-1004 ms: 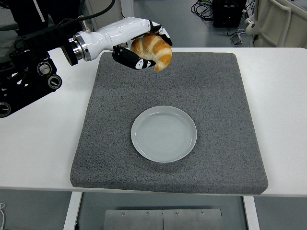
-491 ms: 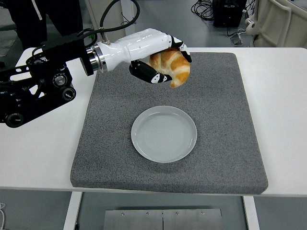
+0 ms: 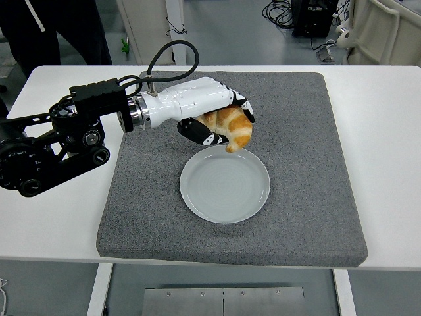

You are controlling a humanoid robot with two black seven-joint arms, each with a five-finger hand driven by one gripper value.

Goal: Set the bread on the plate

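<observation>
Head view: left hand [image 3: 209, 117] has its fingers wrapped around the croissant [image 3: 231, 126], hanging right over the far rim of the plate [image 3: 225, 184], which sits mid grey mat [image 3: 309, 164].

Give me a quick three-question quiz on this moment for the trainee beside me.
1. True or false: the croissant already lies flat on the plate.
2. Which hand holds the croissant: A) left hand, B) right hand, C) a person's hand?
3. What does the plate rest on?

Key:
1. False. It is gripped in the hand, at the plate's far rim.
2. A. No right hand shows.
3. The grey mat on the white table.
</observation>
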